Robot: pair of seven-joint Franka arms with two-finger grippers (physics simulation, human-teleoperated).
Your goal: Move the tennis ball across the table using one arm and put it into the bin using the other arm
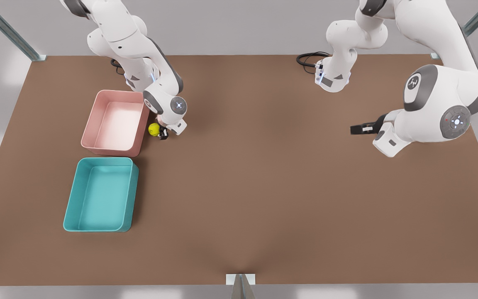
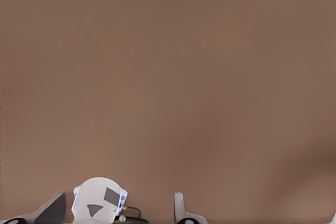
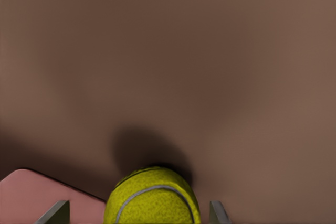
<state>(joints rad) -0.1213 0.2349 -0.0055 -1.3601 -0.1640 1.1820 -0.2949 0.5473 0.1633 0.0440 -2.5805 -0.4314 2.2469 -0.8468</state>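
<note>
Item: right gripper [image 1: 161, 132]. It stands low at the table [image 1: 264, 187], on the front view's left. In the right wrist view its two fingertips [image 3: 55, 212] flank the tennis ball [image 3: 152, 196], one on each side. Whether the pads press the ball or stand just off it cannot be told from these pictures.

Item: tennis ball [image 1: 154, 129]. It sits between the right gripper's fingers, low over the tabletop; its shadow lies just beyond it, so it may be slightly raised, though that is a judgement.

Item: pink tray [image 1: 115, 123]. It lies directly beside the gripper, its near wall almost touching the ball. It holds nothing.

Item: bin [image 1: 101, 194]. Teal, it lies a little farther from the gripper, past the pink tray toward the camera. It holds nothing.

Item: left gripper [image 1: 358, 129]. It lies well apart from the ball, across the table on the front view's right, raised and turned sideways. Its fingers [image 2: 180, 208] stand spread with an arm's white base and cable seen between them. This arm waits.

Status of the task: the ball is on the bin's side of the table, so the crossing looks done. Judged remaining: secure the ball, carry it past the pink tray and release it over the teal bin.
</note>
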